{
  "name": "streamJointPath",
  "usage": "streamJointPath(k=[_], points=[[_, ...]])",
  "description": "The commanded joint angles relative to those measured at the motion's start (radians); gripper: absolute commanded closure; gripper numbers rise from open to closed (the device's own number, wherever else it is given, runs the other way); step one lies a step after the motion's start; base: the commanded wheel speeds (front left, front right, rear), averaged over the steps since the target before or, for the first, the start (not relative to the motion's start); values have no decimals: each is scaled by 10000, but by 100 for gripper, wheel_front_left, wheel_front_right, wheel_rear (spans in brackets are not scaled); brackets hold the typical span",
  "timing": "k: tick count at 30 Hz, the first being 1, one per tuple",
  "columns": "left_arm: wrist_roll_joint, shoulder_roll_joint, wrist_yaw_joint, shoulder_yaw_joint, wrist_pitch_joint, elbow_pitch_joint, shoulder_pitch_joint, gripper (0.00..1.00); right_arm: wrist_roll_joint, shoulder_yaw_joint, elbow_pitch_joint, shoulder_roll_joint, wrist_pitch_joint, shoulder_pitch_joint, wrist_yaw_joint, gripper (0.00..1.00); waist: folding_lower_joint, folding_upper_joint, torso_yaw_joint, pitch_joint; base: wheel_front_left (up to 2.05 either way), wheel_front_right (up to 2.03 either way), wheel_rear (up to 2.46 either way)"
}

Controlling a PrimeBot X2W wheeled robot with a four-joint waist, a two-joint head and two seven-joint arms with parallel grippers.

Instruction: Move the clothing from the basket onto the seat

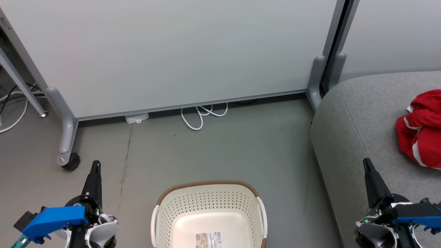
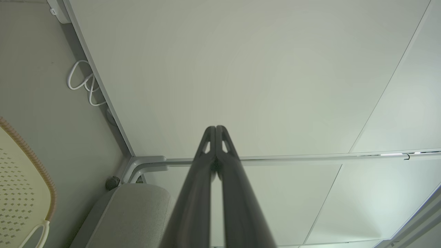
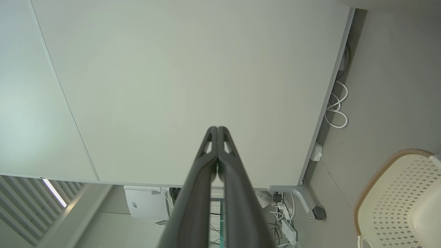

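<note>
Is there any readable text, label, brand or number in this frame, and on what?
No text is legible.
The sticker on the basket floor: barcode and print, too small to read.
A small label on the white box: blurred.

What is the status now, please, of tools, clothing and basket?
Left tool shut, empty. Right tool shut, empty. Red clothing lies on the seat; basket floor bare where seen. Nothing in the way.

Blue wrist brackets (image 1: 55, 218), white shells (image 1: 103, 230), 2 dark tapered fingers (image 1: 93, 179) each.
</note>
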Motion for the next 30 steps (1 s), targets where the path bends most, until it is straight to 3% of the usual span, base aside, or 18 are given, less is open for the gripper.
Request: streamJointPath(k=[1, 30], points=[[-24, 27, -30, 23, 41, -32, -94, 100, 24, -19, -25, 26, 46, -102, 4, 100, 0, -1, 1, 0, 0, 0, 0], [-25, 27, -30, 21, 39, -34, -93, 100, 25, -16, -25, 25, 46, -101, 4, 100, 0, -1, 1, 0, 0, 0, 0]])
